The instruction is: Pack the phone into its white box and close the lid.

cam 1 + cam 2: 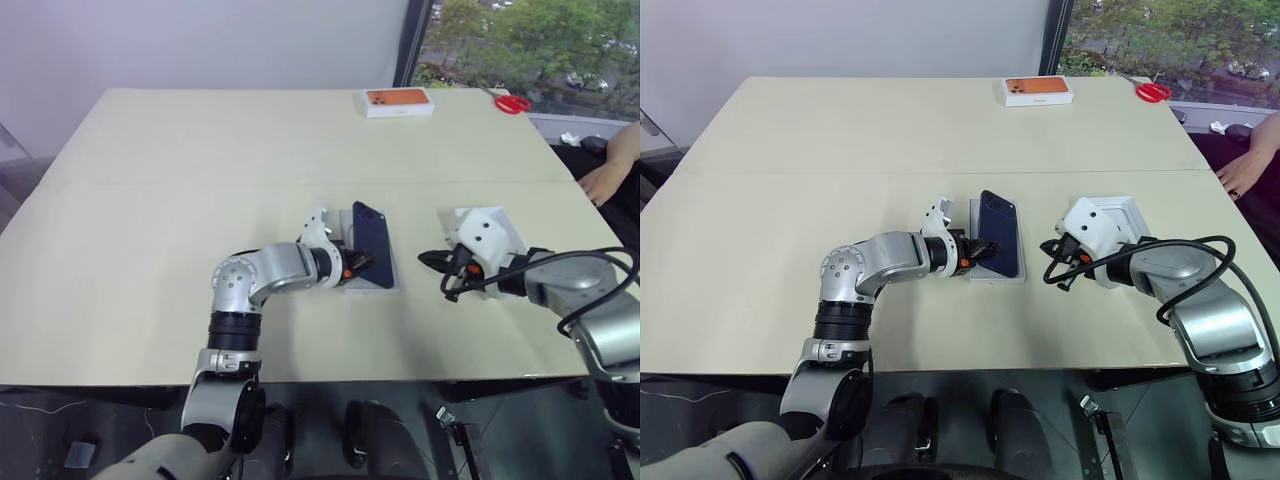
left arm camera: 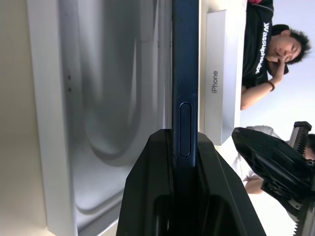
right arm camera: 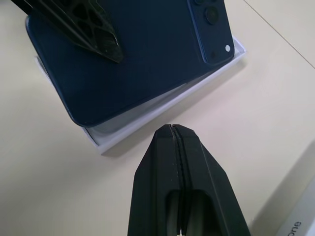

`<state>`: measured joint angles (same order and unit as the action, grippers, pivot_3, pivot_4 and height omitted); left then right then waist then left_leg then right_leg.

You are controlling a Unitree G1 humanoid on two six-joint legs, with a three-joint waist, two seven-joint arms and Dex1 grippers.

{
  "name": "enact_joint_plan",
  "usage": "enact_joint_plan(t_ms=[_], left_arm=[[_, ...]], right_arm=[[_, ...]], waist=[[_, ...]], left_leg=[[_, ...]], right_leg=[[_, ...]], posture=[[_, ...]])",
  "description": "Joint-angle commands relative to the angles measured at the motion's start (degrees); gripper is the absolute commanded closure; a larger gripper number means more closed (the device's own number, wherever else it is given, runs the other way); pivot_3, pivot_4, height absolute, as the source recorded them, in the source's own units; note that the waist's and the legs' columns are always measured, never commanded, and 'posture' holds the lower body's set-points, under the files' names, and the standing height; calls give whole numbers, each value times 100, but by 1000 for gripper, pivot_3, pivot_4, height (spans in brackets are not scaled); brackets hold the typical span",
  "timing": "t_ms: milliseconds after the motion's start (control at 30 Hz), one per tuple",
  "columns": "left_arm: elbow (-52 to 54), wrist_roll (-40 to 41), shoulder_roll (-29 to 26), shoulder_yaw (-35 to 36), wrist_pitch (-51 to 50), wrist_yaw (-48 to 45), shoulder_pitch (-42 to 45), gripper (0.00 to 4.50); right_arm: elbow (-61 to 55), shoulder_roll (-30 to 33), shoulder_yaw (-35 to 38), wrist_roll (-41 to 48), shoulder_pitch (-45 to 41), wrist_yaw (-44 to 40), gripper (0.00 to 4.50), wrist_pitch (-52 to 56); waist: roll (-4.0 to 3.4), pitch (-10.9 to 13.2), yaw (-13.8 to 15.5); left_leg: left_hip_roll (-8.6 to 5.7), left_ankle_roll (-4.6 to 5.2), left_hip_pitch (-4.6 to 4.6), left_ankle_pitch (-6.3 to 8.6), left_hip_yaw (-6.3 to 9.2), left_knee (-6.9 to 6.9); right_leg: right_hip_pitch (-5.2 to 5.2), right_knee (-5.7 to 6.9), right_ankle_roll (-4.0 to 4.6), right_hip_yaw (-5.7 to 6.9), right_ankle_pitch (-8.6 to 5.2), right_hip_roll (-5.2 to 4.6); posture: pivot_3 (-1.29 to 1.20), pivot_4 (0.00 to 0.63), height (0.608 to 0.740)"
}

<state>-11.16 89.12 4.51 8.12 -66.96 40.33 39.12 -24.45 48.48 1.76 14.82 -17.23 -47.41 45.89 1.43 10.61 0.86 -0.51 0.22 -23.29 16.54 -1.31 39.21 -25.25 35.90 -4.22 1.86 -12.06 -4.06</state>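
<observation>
The left gripper (image 1: 975, 255) is seen at the table's (image 1: 150, 220) middle, reaching in from the left. Its fingers (image 2: 147, 196) are closed on the left edge of the phone (image 1: 373, 243), one above and one below, as the left wrist view makes plain. The phone is held back-up, with its camera cluster at the far end. It is tilted over the white box (image 1: 391, 282): its right side hangs low over the tray, while its left side is raised, so that the tray's pale lining is exposed beneath it. Whether the low side touches the tray cannot be told. The tray itself lies flat on the table, just right of the left gripper's wrist.

Further right, apart from the tray, the right gripper (image 1: 432, 261) is held just above the table, pointing left toward the phone. Its fingers (image 3: 170, 162) are pressed together with nothing between them. A strip of bare table lies between its tips and the tray's right rim. Behind the right wrist, a white lid (image 1: 1120, 212) lies on the table, partly covered by the arm.

At the far edge, a white box with an orange top (image 1: 398, 101) is set down, and red scissors (image 1: 512, 103) lie to its right. A person's hand (image 1: 603, 180) rests at the table's right edge.
</observation>
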Motion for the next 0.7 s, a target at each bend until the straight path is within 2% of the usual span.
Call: enact_joint_plan(t_ms=[33, 100, 167, 233, 400, 600, 700], left_arm=[[121, -67, 36, -53, 37, -249, 191, 4480], [137, -135, 39, -56, 54, -330, 192, 4480], [139, -182, 41, -54, 44, -375, 193, 3512], [137, -204, 37, -50, 25, -405, 196, 2821], [218, -5, -63, 11, -84, -388, 215, 355], [631, 1017, -940, 44, -366, -236, 215, 355], [956, 1697, -1617, -110, -402, -181, 131, 355]], right_arm=[[-176, 110, 174, 49, -33, 44, 4500, -81], [-170, 114, 142, 35, -23, 55, 4500, -97], [-174, 115, 127, 34, -15, 63, 4500, -103], [-185, 113, 122, 45, -14, 65, 4500, -98], [-204, 119, 118, 55, -16, 59, 4500, -92], [-219, 115, 95, 61, -31, 57, 4500, -92], [-183, 109, 76, 56, -71, 52, 4500, -114]], waist=[[0, 0, 0], [0, 0, 0], [0, 0, 0], [0, 0, 0], [0, 0, 0], [-1, 0, -16], [-3, -2, -6]], left_leg=[[0, 0, 0, 0, 0, 0], [0, 0, 0, 0, 0, 0], [0, 0, 0, 0, 0, 0], [0, 0, 0, 0, 0, 0], [0, 0, 0, 0, 0, 0], [8, -2, 7, -1, 0, 0], [11, -7, 7, -4, 3, 0]], right_leg=[[0, 0, 0, 0, 0, 0], [0, 0, 0, 0, 0, 0], [0, 0, 0, 0, 0, 0], [0, 0, 0, 0, 0, 0], [1, 0, 0, -1, 0, 0], [-1, 11, -1, -5, 0, 4], [0, 12, -1, -5, 0, 4]], posture=[[0, 150, 740], [0, 150, 740], [0, 150, 740], [0, 150, 740], [0, 150, 740], [0, 150, 740], [0, 150, 740]])
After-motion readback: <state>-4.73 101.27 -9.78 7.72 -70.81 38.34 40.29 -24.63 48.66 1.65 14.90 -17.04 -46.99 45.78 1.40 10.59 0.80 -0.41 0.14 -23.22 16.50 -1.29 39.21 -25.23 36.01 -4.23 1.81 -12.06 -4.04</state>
